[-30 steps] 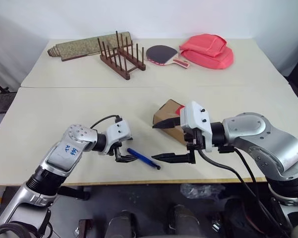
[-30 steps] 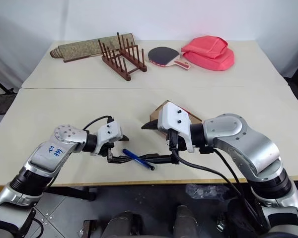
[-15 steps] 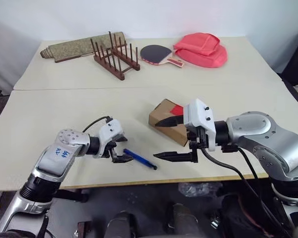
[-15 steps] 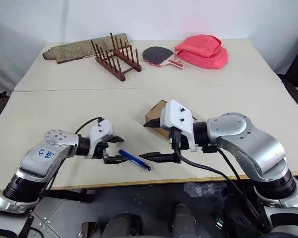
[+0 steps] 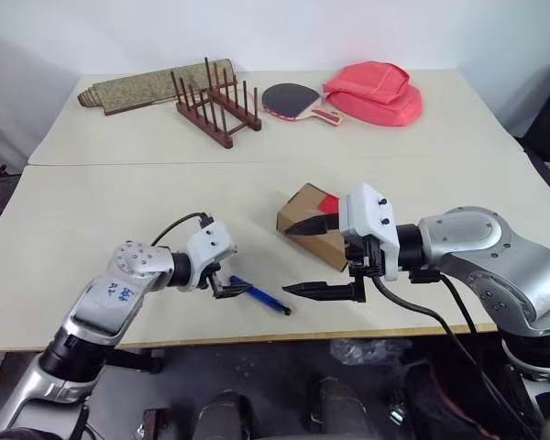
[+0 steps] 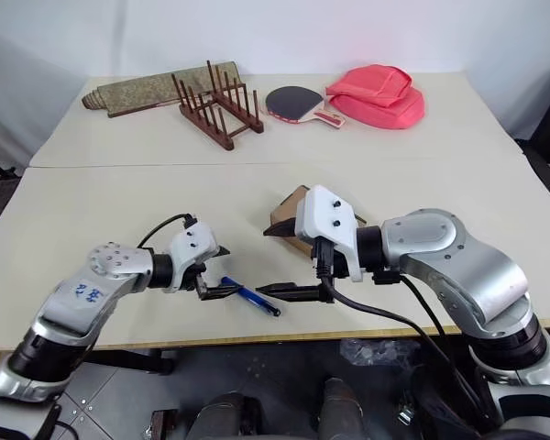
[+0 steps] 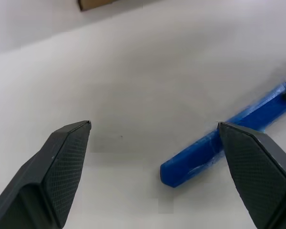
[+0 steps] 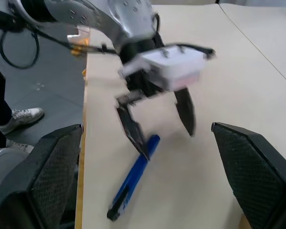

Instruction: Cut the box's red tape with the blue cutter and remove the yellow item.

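The blue cutter (image 5: 262, 296) lies flat near the table's front edge. My left gripper (image 5: 225, 282) is open at its left end. In the left wrist view that end of the cutter (image 7: 214, 145) lies between the spread fingers, close beside one fingertip (image 7: 250, 157), and nothing is gripped. The brown box (image 5: 305, 226) sits to the right of the cutter, with the red tape (image 5: 327, 203) on its top. My right gripper (image 5: 300, 259) hovers open in front of the box, pointing left, with nothing in it. The yellow item is hidden.
At the back of the table are a rolled mat (image 5: 147, 84), a wooden rack (image 5: 218, 105), a table-tennis paddle (image 5: 298, 101) and a red fabric bag (image 5: 376, 92). The table's front edge (image 5: 257, 341) runs just below the cutter.
The head view has shifted. My left gripper has drawn back slightly along the cutter toward its left end. The right gripper, box and cutter have stayed put.
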Tool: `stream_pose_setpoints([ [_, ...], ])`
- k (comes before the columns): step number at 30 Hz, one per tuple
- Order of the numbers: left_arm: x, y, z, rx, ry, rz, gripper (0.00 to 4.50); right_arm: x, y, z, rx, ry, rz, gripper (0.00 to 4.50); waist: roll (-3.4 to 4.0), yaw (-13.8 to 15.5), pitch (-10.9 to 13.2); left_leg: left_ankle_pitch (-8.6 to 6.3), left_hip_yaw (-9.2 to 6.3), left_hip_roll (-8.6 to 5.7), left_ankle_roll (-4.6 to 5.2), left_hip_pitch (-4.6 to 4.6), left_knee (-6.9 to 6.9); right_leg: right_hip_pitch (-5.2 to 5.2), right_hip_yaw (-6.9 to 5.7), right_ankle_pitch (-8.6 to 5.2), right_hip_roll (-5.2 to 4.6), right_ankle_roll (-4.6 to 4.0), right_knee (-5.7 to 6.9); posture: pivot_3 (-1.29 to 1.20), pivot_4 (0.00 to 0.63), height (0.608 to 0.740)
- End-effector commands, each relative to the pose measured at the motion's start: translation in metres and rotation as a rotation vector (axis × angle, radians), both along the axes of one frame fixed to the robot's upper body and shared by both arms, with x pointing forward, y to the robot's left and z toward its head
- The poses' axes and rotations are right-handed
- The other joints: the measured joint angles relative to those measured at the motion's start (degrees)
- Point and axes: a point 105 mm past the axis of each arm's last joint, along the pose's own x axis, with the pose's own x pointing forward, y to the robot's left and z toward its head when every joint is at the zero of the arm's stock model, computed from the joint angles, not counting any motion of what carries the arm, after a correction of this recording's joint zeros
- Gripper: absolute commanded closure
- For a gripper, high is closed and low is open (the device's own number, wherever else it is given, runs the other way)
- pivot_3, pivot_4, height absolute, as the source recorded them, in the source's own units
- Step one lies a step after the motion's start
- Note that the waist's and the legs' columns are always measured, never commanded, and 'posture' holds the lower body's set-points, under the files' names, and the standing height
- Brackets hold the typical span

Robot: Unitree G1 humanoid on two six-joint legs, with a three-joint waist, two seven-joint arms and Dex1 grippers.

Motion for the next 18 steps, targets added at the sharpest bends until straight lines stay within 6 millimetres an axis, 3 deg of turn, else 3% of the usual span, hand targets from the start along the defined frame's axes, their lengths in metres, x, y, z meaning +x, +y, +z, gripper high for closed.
stream_pose_setpoints([
  [1, -0.021, 0.023, -0.044, 0.14, 0.119, 0.033, 0.01, -0.005, -0.002, 0.008, 0.008, -0.037, 0.006, 0.0, 0.02, 0.0, 0.0, 0.0, 0.02, 0.01, 0.01, 0.02, -0.03, 0.0, 0.01, -0.01, 0.0, -0.01, -0.01, 0.0, 0.15, 0.74],
  [5, -0.032, 0.031, -0.053, 0.157, 0.138, 0.052, 0.01, -0.005, -0.002, 0.008, 0.009, -0.036, 0.003, 0.0, 0.18, -0.8, -0.2, 0.0, 0.03, 0.05, 0.0, 0.08, -0.07, 0.01, 0.02, -0.02, 0.01, -0.03, -0.01, 0.0, 0.15, 0.74],
  [8, -0.029, 0.034, -0.053, 0.133, 0.126, 0.098, 0.01, -0.004, -0.002, 0.007, 0.008, -0.035, 0.006, 0.0, 0.26, -0.9, -0.2, 0.0, 0.09, 0.05, 0.0, 0.16, -0.13, 0.01, 0.04, -0.03, 0.01, -0.05, 0.0, 0.0, 0.15, 0.74],
  [14, 0.0, 0.003, 0.005, -0.249, 0.076, 0.18, 0.01, -0.002, -0.002, 0.008, 0.009, -0.037, 0.012, 0.0, 0.24, -0.1, -0.2, 0.03, 0.05, 0.03, 0.05, 0.07, -0.04, 0.01, 0.06, -0.03, -0.01, -0.05, 0.04, 0.0, 0.15, 0.74],
  [18, 0.014, -0.001, 0.012, -0.289, 0.056, 0.219, 0.01, -0.001, -0.002, 0.008, 0.011, -0.038, 0.012, 0.0, 0.0, 0.8, -0.1, 0.04, -0.04, -0.04, 0.1, -0.13, 0.21, -0.01, 0.05, 0.01, -0.03, 0.02, 0.08, 0.0, 0.15, 0.74],
])
